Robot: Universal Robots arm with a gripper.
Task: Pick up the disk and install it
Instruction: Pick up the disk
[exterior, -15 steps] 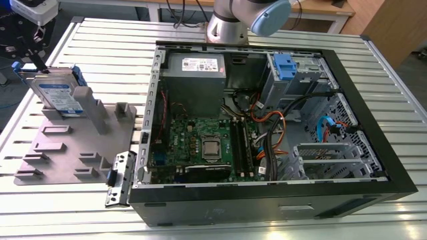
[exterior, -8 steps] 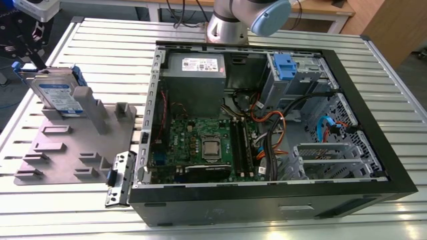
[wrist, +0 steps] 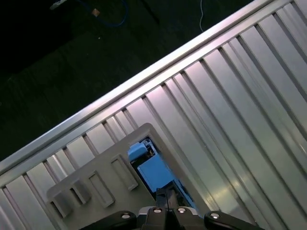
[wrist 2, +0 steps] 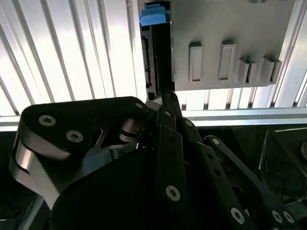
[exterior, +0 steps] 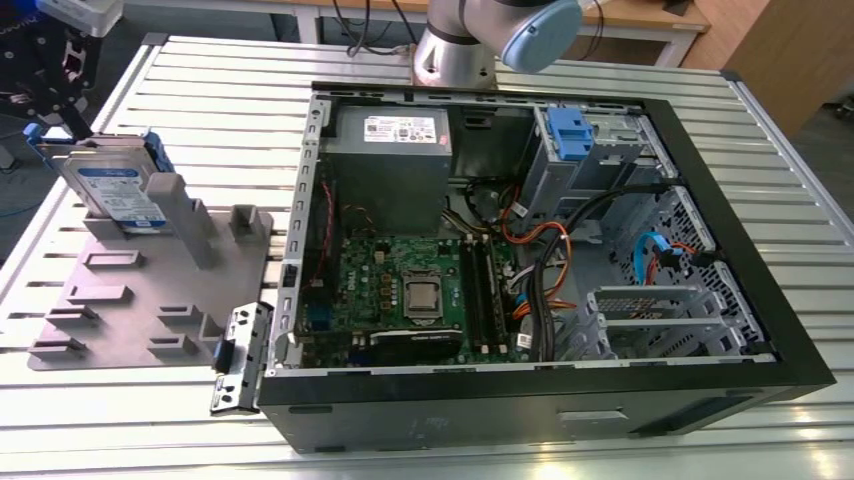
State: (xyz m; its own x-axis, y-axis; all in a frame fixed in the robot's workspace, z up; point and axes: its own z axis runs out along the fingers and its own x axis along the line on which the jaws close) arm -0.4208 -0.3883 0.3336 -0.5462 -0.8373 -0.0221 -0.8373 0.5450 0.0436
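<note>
Currently the disk [exterior: 114, 185] is seen standing on edge in a slot of the grey holder plate [exterior: 134, 290], at the exterior view's left, on the slatted metal table [exterior: 227, 90]. The gripper [exterior: 78, 128] is held at the disk's upper end; contact cannot be confirmed. Whether the claw is open or closed, or has hold of anything, cannot be told. In the second wrist view the gripper [wrist 2: 165, 96] is lined up with the disk's [wrist 2: 154, 52] narrow edge. The open computer case [exterior: 534, 405] lies beside the holder plate, toward the exterior view's right
</note>
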